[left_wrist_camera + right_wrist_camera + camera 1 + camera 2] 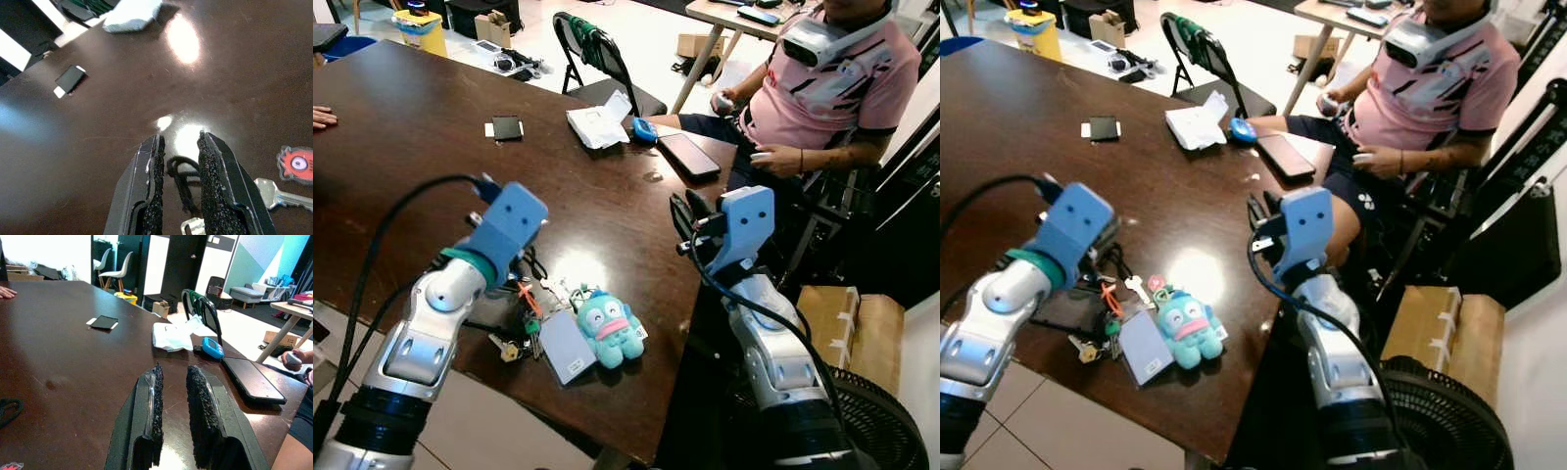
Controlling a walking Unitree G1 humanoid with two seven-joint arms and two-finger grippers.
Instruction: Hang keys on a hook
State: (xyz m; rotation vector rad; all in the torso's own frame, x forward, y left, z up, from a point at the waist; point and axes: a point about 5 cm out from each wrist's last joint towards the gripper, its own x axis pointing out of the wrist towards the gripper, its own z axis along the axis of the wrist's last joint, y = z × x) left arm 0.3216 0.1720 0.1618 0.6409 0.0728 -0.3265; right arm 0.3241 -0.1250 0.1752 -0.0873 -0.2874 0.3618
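Teal plush [610,329] keyring's grey tag [567,347] print is unreadable.

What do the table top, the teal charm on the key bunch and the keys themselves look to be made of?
Table: dark brown wood or veneer with a glossy finish, since it mirrors the ceiling light. Teal charm: soft plush, rounded and matte. Keys: silvery metal, judging by the bright sheen. Left gripper hovers over the bunch's black cord.

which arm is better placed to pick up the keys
Left. The left pincer sits right over the keys near the table's front edge, its fingers straddling their black cord. The right pincer hovers farther off, at the table's right edge.
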